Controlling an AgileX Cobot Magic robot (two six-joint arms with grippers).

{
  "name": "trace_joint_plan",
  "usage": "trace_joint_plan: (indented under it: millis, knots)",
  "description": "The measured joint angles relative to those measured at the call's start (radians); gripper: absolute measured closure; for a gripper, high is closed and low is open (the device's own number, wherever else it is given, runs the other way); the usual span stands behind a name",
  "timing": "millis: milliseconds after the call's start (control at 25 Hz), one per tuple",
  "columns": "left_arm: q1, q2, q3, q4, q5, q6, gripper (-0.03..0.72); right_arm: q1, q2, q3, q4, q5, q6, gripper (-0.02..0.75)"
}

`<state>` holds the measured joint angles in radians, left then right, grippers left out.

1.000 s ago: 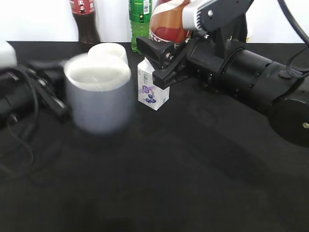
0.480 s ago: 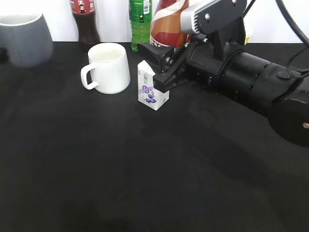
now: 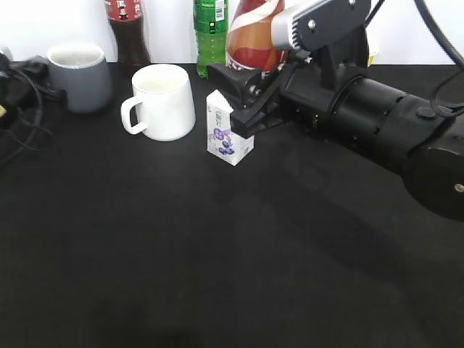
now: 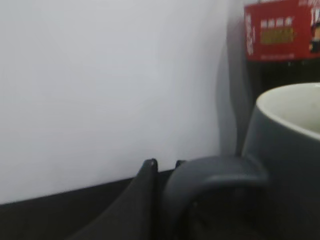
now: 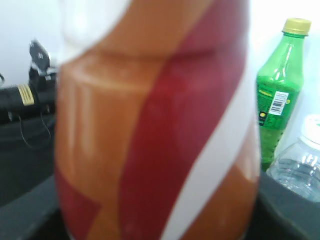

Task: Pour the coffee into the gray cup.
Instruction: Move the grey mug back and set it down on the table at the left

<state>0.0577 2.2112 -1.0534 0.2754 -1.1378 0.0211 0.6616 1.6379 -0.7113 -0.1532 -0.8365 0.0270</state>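
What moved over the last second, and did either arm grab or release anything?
The gray cup moved: from blurred in front of the white mug it swung to the far left edge, and it is now at back left beside the cola bottle. The left gripper is at its handle; its grip is unclear. The right gripper, the coffee and the small carton stayed put.

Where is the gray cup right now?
In the exterior view, the gray cup is far back on the left, just left of the white mug, near the cola bottle.
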Motion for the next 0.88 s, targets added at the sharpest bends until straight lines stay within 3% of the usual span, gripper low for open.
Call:
trace_joint_plan:
  millis: [240,440,560,720,880]
  knots:
    - [-0.015,0.043,-0.043,0.023,0.005,-0.004,0.594,0.0,0.0,0.0,0.036,0.002,0.0,0.21]
    - [-0.015,0.043,-0.046,0.019,0.042,-0.021,0.512,0.0,0.0,0.0,0.04,0.004,0.0,0.21]
    - [-0.015,0.04,0.008,0.009,-0.001,-0.021,0.477,0.0,0.0,0.0,0.041,0.004,-0.001,0.21]
    - [-0.015,0.002,0.087,-0.012,-0.01,-0.021,0.357,0.0,0.0,0.0,0.044,0.004,-0.003,0.21]
    - [-0.015,-0.19,0.304,-0.028,-0.021,-0.021,0.351,0.0,0.0,0.0,0.087,0.007,-0.001,0.21]
